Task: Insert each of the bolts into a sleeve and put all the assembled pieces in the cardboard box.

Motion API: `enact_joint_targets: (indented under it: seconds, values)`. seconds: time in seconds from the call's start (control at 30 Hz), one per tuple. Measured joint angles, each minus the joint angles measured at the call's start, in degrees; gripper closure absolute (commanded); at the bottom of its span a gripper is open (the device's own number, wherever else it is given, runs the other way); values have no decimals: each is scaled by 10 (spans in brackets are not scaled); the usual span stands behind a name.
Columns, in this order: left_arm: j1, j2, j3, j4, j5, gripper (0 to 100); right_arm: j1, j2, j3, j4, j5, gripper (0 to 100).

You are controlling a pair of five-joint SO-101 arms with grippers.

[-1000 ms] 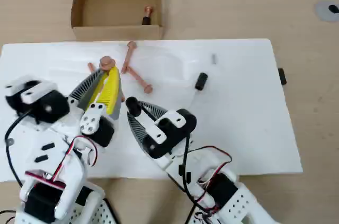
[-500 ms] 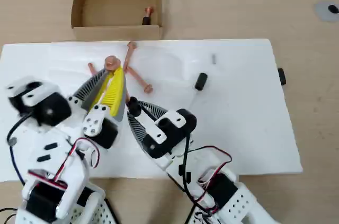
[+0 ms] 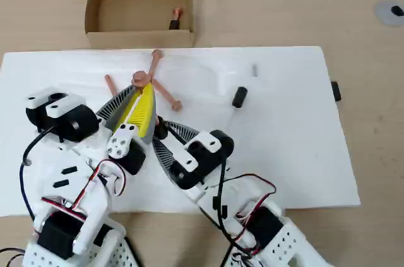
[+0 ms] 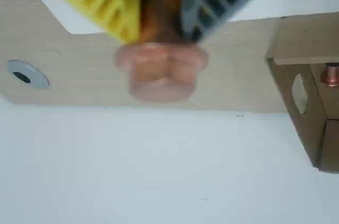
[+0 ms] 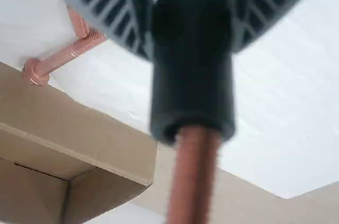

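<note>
My left gripper (image 3: pixel 140 88), with one yellow and one grey finger, is shut on a copper bolt (image 3: pixel 139 79) whose hex head (image 4: pixel 161 70) sticks out past the fingertips. Just beside it, my right gripper (image 3: pixel 159 125) is shut on a black sleeve (image 5: pixel 192 54). A copper shaft (image 5: pixel 192 176) runs out of the sleeve's open end; in the high view that shaft is hidden under the yellow finger. The cardboard box (image 3: pixel 139 38) stands beyond the white board and holds one assembled piece (image 3: pixel 175 19).
Loose bolts (image 3: pixel 154 68) (image 3: pixel 166 95) (image 3: pixel 109 81) lie on the white board (image 3: pixel 284 141) just past the grippers. A spare black sleeve (image 3: pixel 239 96) lies to their right. A grey disc (image 3: pixel 390 11) sits on the wooden table at far right.
The left arm has swung right and forward with its bolt, bringing its fingers up against the right gripper's sleeve. The right arm has stayed still.
</note>
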Motion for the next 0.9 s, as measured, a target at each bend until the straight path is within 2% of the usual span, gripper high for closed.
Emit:
enact_joint_targets:
  seconds: [0.5, 0.73, 0.9]
  values:
    - [1, 0, 0, 2, 22, 992, 0, 0, 0, 0, 0, 989]
    - [18, -8, -3, 56, 10, 993, 3, 1, 0, 1, 0, 989]
    - [25, -8, -4, 65, -5, 993, 4, 1, 0, 1, 0, 989]
